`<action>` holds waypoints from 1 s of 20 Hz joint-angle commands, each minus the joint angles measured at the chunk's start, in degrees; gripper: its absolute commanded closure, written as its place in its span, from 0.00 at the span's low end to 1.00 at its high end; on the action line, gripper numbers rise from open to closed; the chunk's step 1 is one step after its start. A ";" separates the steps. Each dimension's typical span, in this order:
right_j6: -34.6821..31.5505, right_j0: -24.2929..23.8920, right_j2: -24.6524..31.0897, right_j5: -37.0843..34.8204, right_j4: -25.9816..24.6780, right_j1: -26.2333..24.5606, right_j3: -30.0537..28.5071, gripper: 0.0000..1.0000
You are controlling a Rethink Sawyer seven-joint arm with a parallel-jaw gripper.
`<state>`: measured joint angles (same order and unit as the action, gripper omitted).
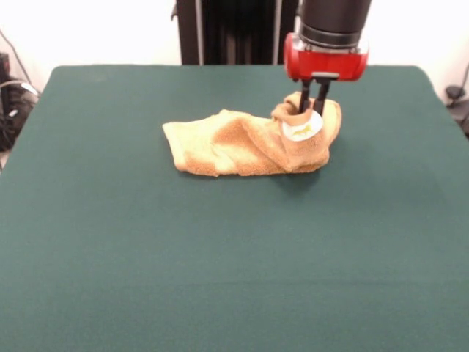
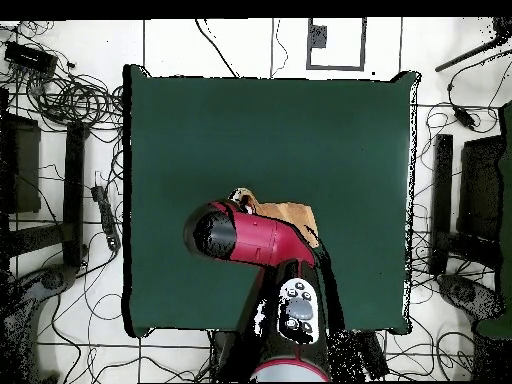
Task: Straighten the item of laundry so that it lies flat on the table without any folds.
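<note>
Golden-orange towel (image 1: 242, 143) bunched | hand (image 1: 312, 110) pinching its raised end

The towel (image 1: 249, 143) lies bunched on the table (image 1: 220, 257), toward its far side and right of centre in the front view. The gripper (image 1: 312, 108) stands over the towel's right end (its tips among the folds there), beside the tag (image 1: 302, 130).
</note>
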<state>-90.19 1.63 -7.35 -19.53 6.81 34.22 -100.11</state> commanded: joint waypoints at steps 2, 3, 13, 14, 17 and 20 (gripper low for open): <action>-16.21 2.71 4.84 -2.54 5.47 -0.79 -3.50 1.00; -16.30 2.94 4.78 -2.84 5.71 -0.77 -3.32 1.00; -16.20 4.26 4.25 -3.12 8.03 -0.35 -3.90 1.00; -16.18 4.30 4.23 -3.02 8.22 -0.25 -4.16 1.00; -16.03 4.41 4.26 -2.64 8.79 -0.06 -4.78 1.00; -15.76 4.27 4.61 -1.79 9.14 -0.02 -5.53 1.00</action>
<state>-90.19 4.71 -7.33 -19.53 11.81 34.57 -100.22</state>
